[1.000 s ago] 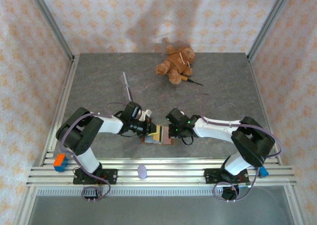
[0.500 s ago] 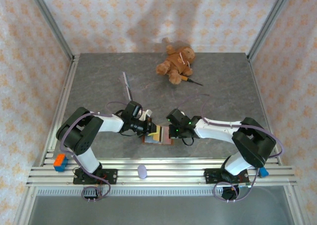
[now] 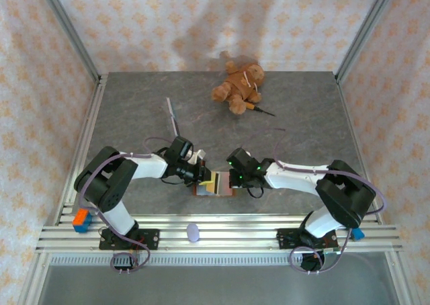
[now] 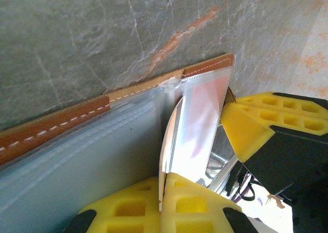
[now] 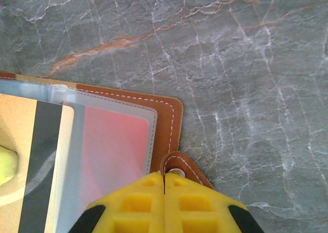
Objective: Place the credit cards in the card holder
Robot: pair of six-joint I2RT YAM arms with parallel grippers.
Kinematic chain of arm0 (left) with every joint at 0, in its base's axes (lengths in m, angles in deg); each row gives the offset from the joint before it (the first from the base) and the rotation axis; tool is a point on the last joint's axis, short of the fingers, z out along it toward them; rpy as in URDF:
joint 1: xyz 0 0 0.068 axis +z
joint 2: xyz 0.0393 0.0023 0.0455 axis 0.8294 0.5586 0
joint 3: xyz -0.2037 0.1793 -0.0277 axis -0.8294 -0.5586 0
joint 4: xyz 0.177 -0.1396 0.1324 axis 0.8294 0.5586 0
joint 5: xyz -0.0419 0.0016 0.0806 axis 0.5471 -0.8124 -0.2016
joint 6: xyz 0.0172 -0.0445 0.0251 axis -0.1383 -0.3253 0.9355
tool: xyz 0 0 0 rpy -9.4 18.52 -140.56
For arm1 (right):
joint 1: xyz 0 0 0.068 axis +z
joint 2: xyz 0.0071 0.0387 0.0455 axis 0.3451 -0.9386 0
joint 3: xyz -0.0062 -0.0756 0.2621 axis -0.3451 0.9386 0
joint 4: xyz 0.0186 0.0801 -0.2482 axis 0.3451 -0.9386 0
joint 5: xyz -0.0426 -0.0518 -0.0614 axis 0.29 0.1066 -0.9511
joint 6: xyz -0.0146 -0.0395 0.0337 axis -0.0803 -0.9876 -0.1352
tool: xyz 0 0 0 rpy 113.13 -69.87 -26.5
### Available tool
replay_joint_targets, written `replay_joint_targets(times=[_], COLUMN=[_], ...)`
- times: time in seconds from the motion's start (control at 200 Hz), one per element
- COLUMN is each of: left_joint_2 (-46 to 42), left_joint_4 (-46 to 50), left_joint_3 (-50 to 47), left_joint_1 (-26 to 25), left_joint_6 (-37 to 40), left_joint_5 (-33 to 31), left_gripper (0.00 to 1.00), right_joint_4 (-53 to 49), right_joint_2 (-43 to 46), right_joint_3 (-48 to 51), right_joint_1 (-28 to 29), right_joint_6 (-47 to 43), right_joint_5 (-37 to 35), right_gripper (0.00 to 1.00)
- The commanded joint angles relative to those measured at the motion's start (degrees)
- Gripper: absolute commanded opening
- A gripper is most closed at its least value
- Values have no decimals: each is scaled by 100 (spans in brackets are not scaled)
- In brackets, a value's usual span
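Observation:
The brown leather card holder point(image 3: 216, 187) lies open near the table's front edge, between the two grippers. My left gripper point(image 4: 165, 179) is shut on a cream credit card point(image 5: 46, 156) with a black stripe. The card stands edge-on point(image 4: 164, 151) against the clear sleeves, beside the stitched brown cover point(image 4: 51, 125). My right gripper point(image 5: 164, 176) is shut on the holder's snap strap point(image 5: 187, 166) at its right edge. A pink card point(image 5: 115, 151) sits inside a sleeve. From above, the left gripper point(image 3: 203, 177) and right gripper point(image 3: 233, 181) face each other over the holder.
A brown teddy bear point(image 3: 238, 86) lies at the back of the table with a small screwdriver point(image 3: 261, 109) beside it. A thin grey strip point(image 3: 173, 115) lies at mid-left. A purple object point(image 3: 193, 232) rests on the front rail.
Both arms hold almost the same poses. The right wrist has stayed in place at the holder.

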Motion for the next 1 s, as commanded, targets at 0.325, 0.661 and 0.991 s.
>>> replay_joint_targets(times=[0.325,0.661,0.991], left_joint_2=[282,323,-500], left_joint_4=[-1553,-1854,971], left_joint_3=[-570,-694,101], left_joint_1=[-138,-286,-291], left_joint_6=[-1043,-1162,268], left_joint_5=[-355,-543,-1341], left_gripper=[0,7,33], right_joint_4=[144,146,-86], right_joint_2=[47,58,247], right_joint_3=[93,102,47], right_joint_1=[21,20,20], right_joint_6=[-64,-61,-127], right_joint_5=[108,127,-110], right_gripper=[1,1,20])
